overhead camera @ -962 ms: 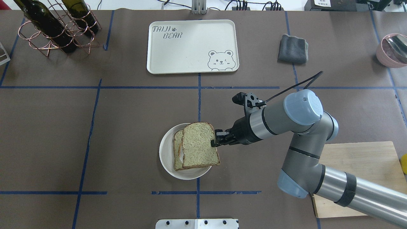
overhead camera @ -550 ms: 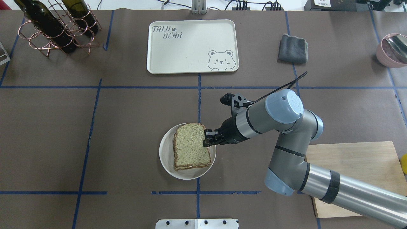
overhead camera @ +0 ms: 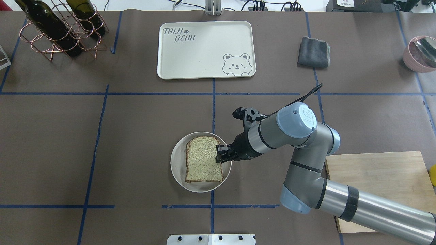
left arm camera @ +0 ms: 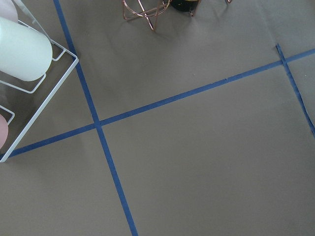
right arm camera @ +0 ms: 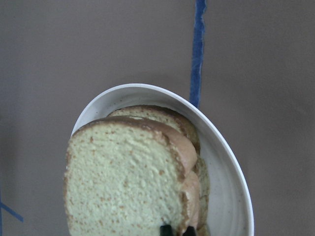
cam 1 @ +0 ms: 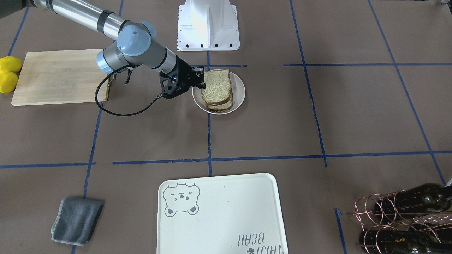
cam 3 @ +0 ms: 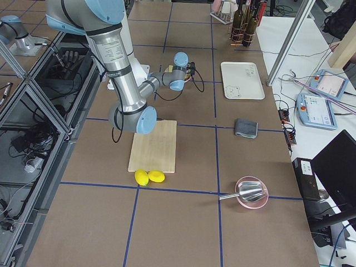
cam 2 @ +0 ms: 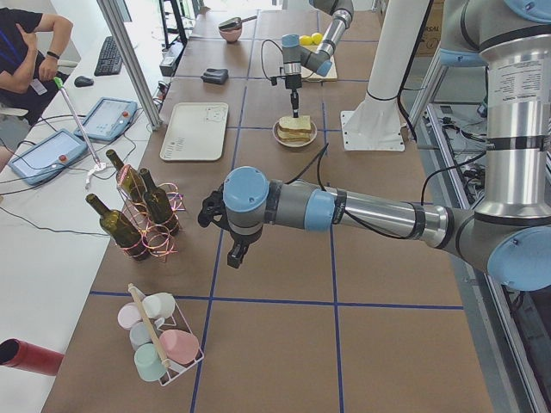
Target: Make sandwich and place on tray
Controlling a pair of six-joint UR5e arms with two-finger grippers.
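- Right gripper [overhead camera: 219, 157]: entering from the lower right of the overhead view, it is seen at the right edge of the sandwich [overhead camera: 203, 160]. Its fingers are clamped on the crust edge of the top slice [right arm camera: 123, 187]; in the right wrist view two dark fingertips [right arm camera: 165, 229] are seen either side of that edge.
- Sandwich: two brown-crusted slices stacked flat in the bowl [overhead camera: 177, 166], just below the centre of the overhead view. The top slice lies on the lower one, nearly square with it.
- Tray [overhead camera: 204, 58]: placed at top centre of the overhead view, well apart from the bowl, with a bear face at its lower right corner.
- Left gripper [cam 2: 232, 258]: shown only in the left side view, hanging over bare table near the bottle rack [cam 2: 142, 215]; whether its fingers are apart or together cannot be told.
- Board [overhead camera: 374, 177]: lies at the lower right, partly under the right arm.
- Cloth [overhead camera: 314, 52]: folded, to the right of the tray.
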